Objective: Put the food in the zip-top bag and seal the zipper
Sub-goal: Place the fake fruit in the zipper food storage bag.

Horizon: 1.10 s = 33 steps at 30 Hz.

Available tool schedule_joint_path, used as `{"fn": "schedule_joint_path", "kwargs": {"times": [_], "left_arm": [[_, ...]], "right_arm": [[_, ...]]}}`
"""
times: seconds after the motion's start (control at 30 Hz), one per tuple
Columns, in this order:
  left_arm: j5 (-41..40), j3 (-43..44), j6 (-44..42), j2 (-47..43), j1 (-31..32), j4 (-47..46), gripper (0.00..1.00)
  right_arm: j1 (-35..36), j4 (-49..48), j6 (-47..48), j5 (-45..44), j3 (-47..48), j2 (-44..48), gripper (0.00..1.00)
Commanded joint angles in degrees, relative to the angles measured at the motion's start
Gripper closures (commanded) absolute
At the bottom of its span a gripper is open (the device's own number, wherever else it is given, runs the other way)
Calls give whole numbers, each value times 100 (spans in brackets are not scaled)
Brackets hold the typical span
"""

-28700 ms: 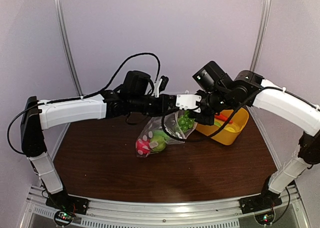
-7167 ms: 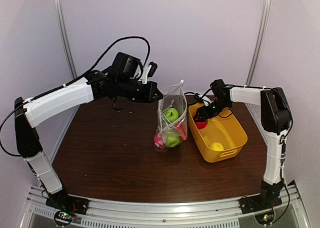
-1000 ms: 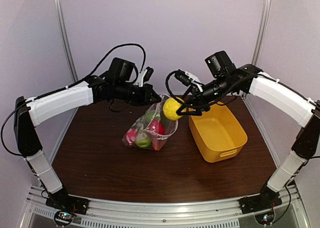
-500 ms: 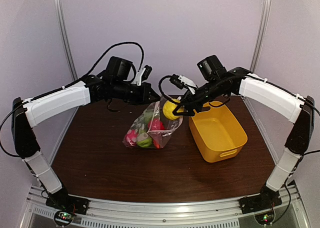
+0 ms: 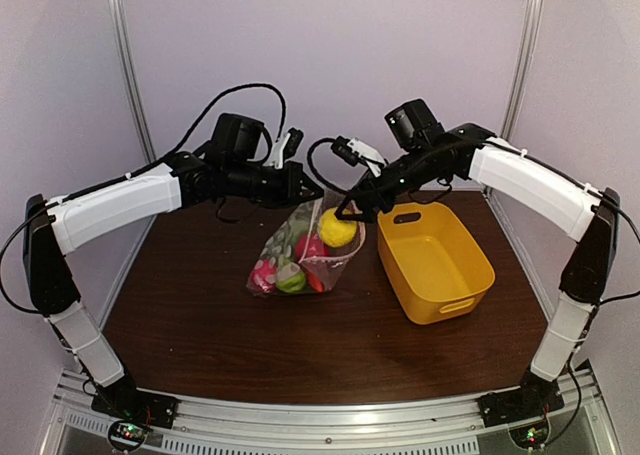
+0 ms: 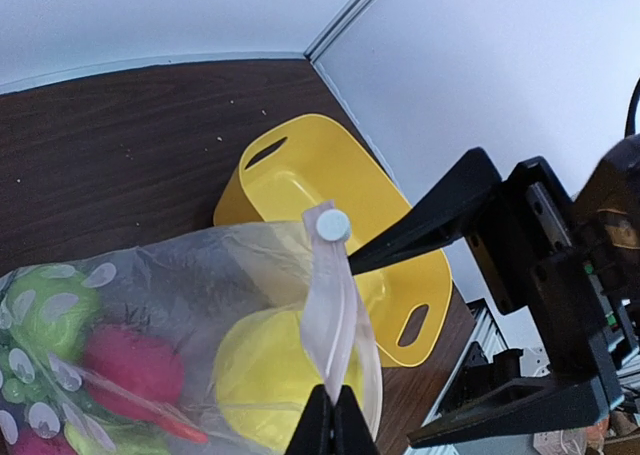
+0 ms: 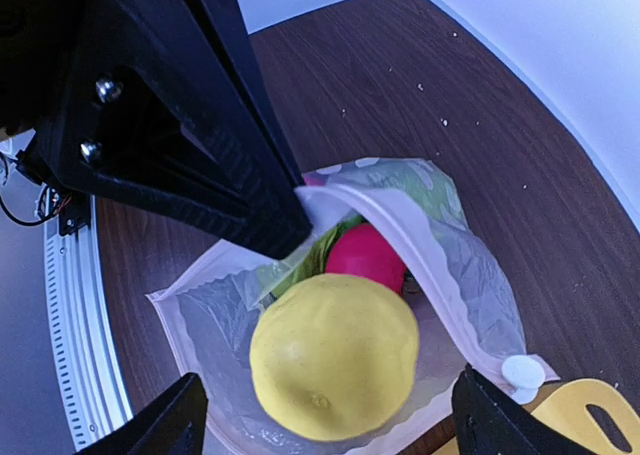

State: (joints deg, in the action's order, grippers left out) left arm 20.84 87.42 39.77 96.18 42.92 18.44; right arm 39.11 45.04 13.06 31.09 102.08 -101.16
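Dotted bag (image 5: pixel 300 260) sits mid-frame on the table (image 5: pixel 200 315), mouth tilted up. The yellow fruit (image 5: pixel 338 228) now lies inside at the mouth; 0.5 s back it was in the right gripper (image 5: pixel 352 211), whose fingers are now spread wide w/ nothing held. Left gripper (image 6: pixel 335 420) is pinched on the bag's zipper (image 6: pixel 333 305) edge. Basket (image 5: pixel 480 257) is just right of the bag, narrow gap. Red, green & pink fruit look blurred behind the plastic.

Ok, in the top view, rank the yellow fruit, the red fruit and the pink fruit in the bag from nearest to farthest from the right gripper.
1. The yellow toy fruit, at the zip-top bag mouth, just below the open right gripper.
2. The red toy fruit, mid-bag, further left.
3. The pink toy fruit, at the bag's far left bottom end.
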Motion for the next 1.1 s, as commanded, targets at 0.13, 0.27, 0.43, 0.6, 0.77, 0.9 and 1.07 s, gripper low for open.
{"fn": "schedule_joint_path", "kwargs": {"times": [0.13, 0.27, 0.43, 0.6, 0.77, 0.9, 1.07], "left_arm": [[-21, 63, -9, -34, 15, -267, 100], [35, 103, -110, -8, 15, -225, 100], [119, 161, -162, 54, 13, -205, 100], [129, 132, -163, 67, 15, -219, 100], [152, 74, -115, 92, 15, -262, 100], [187, 83, -76, 120, 13, -280, 100], [199, 16, -66, 79, 15, -260, 100]], "right_arm": [[-141, 767, 291, -327, 707, 161, 9], [-404, 491, 350, -399, 73, 583, 11], [-676, 215, 211, -432, -641, 798, 18], [-666, -594, -170, -86, -1720, 1108, 20], [-657, -995, -627, 435, -2059, 1119, 27], [-625, -1099, -918, 740, -1983, 890, 36], [-599, -1248, -1159, 1207, -1950, 791, 38]]}}
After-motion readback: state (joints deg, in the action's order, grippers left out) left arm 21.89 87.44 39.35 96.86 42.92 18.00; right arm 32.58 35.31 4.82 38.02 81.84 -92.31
